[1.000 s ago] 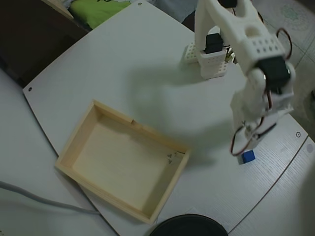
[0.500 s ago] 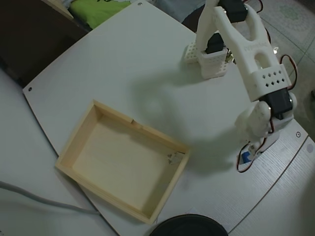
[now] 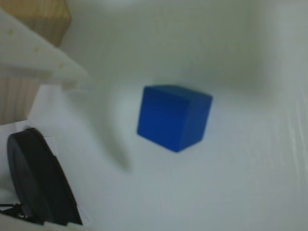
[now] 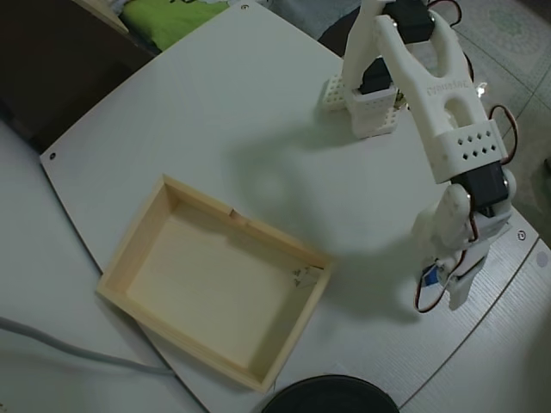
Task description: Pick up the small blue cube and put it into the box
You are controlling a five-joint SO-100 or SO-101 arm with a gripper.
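Observation:
The small blue cube [image 3: 174, 117] lies on the white table, sharp-edged and filling the middle of the wrist view. One white finger [image 3: 41, 57] reaches in from the upper left and stays apart from the cube. From overhead only a sliver of the cube [image 4: 429, 277] shows under my gripper [image 4: 444, 288], which is low over it near the table's right edge and stands open. The box [image 4: 258, 229], a shallow pale wood tray, sits to the left of the gripper with nothing in it.
The arm's white base [image 4: 372, 110] stands at the back beside a small perforated block [image 4: 332, 93]. A black round object [image 4: 331, 396] lies at the front edge, also in the wrist view [image 3: 38, 183]. The table edge [image 4: 508, 284] runs close past the gripper.
The arm has stretched out and come down over the cube. The cube lay in plain sight beside the gripper a second ago and is now mostly covered.

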